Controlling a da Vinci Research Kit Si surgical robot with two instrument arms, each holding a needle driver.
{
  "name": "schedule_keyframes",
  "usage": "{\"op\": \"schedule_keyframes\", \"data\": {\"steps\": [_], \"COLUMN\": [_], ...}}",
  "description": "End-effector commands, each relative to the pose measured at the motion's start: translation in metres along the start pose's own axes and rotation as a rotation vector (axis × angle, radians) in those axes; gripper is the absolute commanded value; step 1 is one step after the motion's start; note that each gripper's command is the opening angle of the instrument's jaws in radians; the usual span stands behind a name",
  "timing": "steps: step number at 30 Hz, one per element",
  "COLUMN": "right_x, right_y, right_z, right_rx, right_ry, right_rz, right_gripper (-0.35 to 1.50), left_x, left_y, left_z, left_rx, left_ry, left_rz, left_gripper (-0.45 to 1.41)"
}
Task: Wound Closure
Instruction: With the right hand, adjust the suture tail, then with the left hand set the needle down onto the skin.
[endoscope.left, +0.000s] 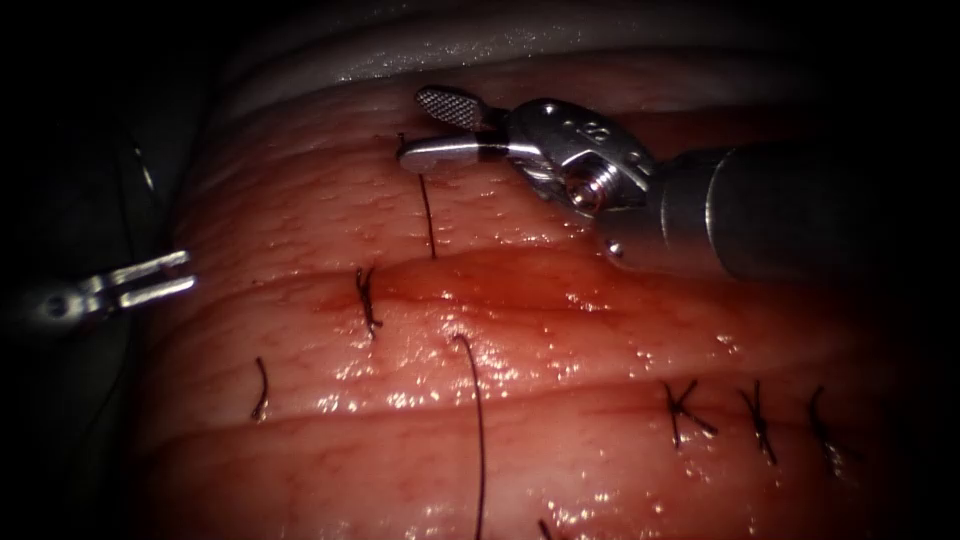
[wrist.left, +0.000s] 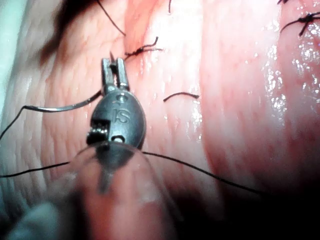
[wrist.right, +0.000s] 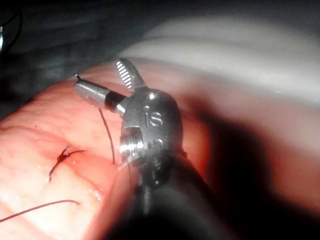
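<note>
There's the needle (wrist.left: 60, 106), thin and curved, clear of the glistening tissue (endoscope.left: 600, 470) out at nine o'clock, gripped near one end by the left tool (wrist.left: 113, 62). Up at twelve, the right tool (endoscope.left: 415, 126) gapes, holding nothing, with dark thread (endoscope.left: 428, 215) just beneath it.

Two tools are in the scene: the right tool (endoscope.left: 440, 130), jaws parted, and the left tool (endoscope.left: 160, 278) at the tissue's (endoscope.left: 600, 470) left edge. One curved needle (wrist.left: 65, 107) shows beside the left tool in the left wrist view. Four tied knots are visible: one (endoscope.left: 367, 300) near the middle and three (endoscope.left: 685, 410) (endoscope.left: 758, 420) (endoscope.left: 822, 425) at right.
</note>
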Motion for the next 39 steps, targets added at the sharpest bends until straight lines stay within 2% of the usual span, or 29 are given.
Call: {"op": "schedule_keyframes", "data": {"steps": [1, 4, 5, 8, 11, 13, 16, 21, 28, 31, 32, 33, 35, 36, 39], "right_x": [-0.0002, 0.0006, 0.0011, 0.0016, 0.0019, 0.0021, 0.0024, 0.0027, 0.0020, 0.0014, 0.0012, 0.0011, 0.0006, 0.0005, 0.0000], "right_y": [0.0001, 0.0003, 0.0004, 0.0003, 0.0002, 0.0002, 0.0002, 0.0005, 0.0004, 0.0003, 0.0003, 0.0003, 0.0002, 0.0003, 0.0003], "right_z": [-0.0002, -0.0021, -0.0034, -0.0057, -0.0079, -0.0091, -0.0107, -0.0123, -0.0122, -0.0118, -0.0116, -0.0115, -0.0111, -0.0110, -0.0107], "right_rx": [0.007, 0.011, 0.005, -0.010, -0.032, -0.045, -0.069, -0.079, -0.081, -0.084, -0.085, -0.085, -0.086, -0.087, -0.088], "right_ry": [0.016, 0.045, 0.058, 0.055, 0.047, 0.046, 0.045, 0.045, 0.054, 0.052, 0.050, 0.043, 0.025, 0.023, 0.017], "right_rz": [-0.011, -0.029, -0.040, -0.054, -0.079, -0.088, -0.105, -0.114, -0.121, -0.126, -0.128, -0.130, -0.137, -0.138, -0.144], "right_gripper": [1.21, 1.20, 1.20, 1.13, 1.10, 1.03, 1.03, 1.05, 1.00, 0.98, 0.98, 0.98, 0.98, 0.98, 0.93], "left_x": [-0.0008, -0.0020, -0.0029, -0.0044, -0.0059, -0.0067, -0.0078, -0.0093, -0.0114, -0.0121, -0.0122, -0.0122, -0.0121, -0.0118, -0.0111], "left_y": [-0.0009, -0.0032, -0.0048, -0.0065, -0.0077, -0.0081, -0.0088, -0.0089, -0.0077, -0.0076, -0.0076, -0.0075, -0.0074, -0.0072, -0.0069], "left_z": [0.0014, 0.0033, 0.0049, 0.0072, 0.0096, 0.0111, 0.0136, 0.0174, 0.0212, 0.0220, 0.0220, 0.0220, 0.0218, 0.0215, 0.0208], "left_rx": [0.005, 0.012, 0.019, 0.029, 0.043, 0.031, 0.005, -0.019, -0.080, -0.073, -0.070, -0.068, -0.068, -0.070, -0.076], "left_ry": [-0.008, -0.027, -0.035, -0.042, -0.045, -0.044, -0.045, -0.032, -0.122, -0.125, -0.127, -0.126, -0.126, -0.126, -0.125], "left_rz": [-0.007, -0.020, -0.028, -0.034, -0.036, -0.034, -0.032, -0.061, -0.114, -0.150, -0.160, -0.183, -0.195, -0.196, -0.199], "left_gripper": [-0.45, -0.45, -0.45, -0.45, -0.45, -0.45, -0.45, -0.45, -0.45, -0.28, -0.15, 0.09, 0.27, 0.44, 0.61]}}
